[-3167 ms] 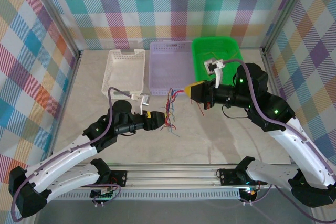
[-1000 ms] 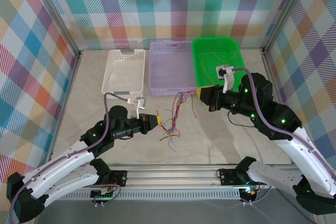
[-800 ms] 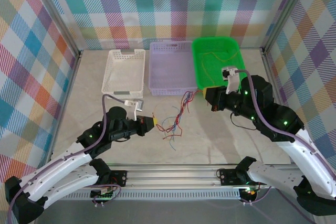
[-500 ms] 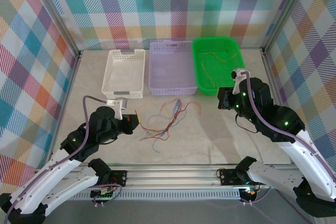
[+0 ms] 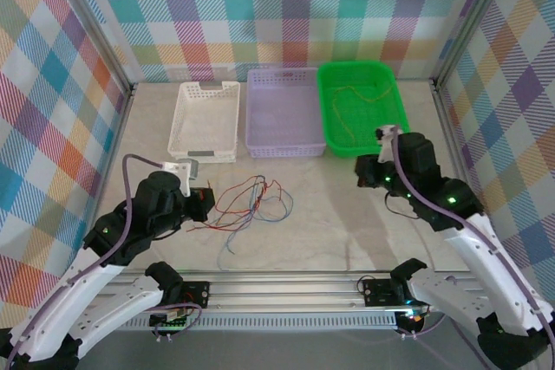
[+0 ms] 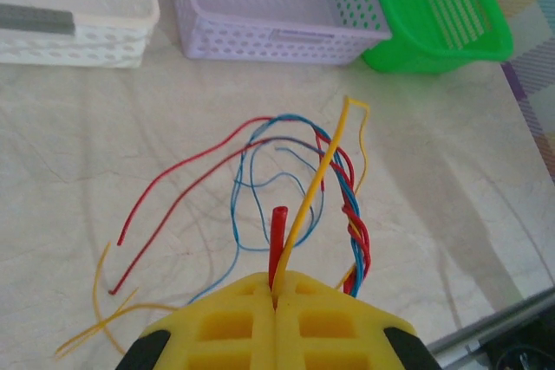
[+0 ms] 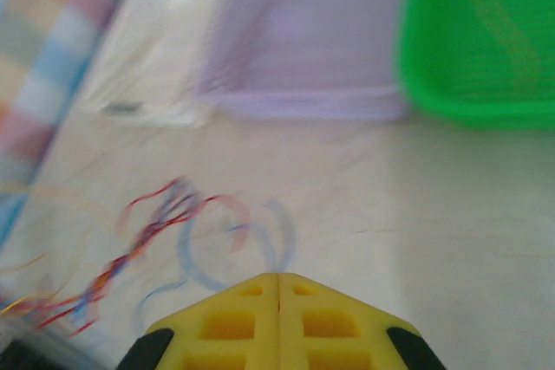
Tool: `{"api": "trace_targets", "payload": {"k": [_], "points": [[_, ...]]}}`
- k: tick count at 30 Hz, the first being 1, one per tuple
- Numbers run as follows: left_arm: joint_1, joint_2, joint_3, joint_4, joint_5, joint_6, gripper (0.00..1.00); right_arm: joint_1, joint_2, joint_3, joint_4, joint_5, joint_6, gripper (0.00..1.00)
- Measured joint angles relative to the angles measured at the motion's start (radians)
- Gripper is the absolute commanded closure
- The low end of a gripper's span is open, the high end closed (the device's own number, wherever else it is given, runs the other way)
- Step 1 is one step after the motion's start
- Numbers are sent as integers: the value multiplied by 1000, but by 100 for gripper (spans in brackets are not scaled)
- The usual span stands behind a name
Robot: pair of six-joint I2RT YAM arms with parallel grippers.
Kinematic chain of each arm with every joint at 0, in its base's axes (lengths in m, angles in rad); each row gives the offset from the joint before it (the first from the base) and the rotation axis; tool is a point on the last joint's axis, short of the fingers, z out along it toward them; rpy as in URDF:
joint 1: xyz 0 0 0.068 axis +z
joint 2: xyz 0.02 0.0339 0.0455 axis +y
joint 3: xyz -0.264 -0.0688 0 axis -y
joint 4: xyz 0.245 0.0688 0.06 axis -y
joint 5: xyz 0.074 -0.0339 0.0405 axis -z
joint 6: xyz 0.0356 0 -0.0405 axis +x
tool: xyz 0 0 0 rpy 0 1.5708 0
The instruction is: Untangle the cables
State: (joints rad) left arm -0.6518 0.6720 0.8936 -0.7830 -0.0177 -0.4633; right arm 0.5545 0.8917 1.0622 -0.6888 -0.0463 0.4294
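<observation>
Left gripper (image 6: 276, 288) clamped tight on cables (image 6: 354, 214) fanning toward 3 o'clock, right gripper (image 7: 277, 282) closed, empty, at their 3 o'clock

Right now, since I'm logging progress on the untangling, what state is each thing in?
left gripper: shut on cables
right gripper: shut, empty
cables: held by left gripper, red and blue strands twisted together
green basket: holds one yellowish wire
purple basket: empty
white basket: no wires inside
</observation>
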Motion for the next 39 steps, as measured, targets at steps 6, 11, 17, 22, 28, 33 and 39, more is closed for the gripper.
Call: {"api": "trace_targets", "payload": {"k": [6,11,17,22,28,33,39], "points": [[0,92,-11,122,152,8,100,148,125,-64,200,-175,-72,34],[1,146,-11,178,235,24,100,170,194,-75,327,-201,-136,30],[1,169,-10,215,289,35,100,208,280,-137,438,-192,-183,30],[1,180,-10,238,302,35,100,238,353,-156,478,-179,-205,67],[1,185,-1,232,293,47,100,254,361,-152,463,-66,-201,100],[1,170,3,207,269,85,100,254,320,-152,415,80,-176,100],[0,153,1,209,262,93,92,153,198,-172,354,132,-101,100]]}}
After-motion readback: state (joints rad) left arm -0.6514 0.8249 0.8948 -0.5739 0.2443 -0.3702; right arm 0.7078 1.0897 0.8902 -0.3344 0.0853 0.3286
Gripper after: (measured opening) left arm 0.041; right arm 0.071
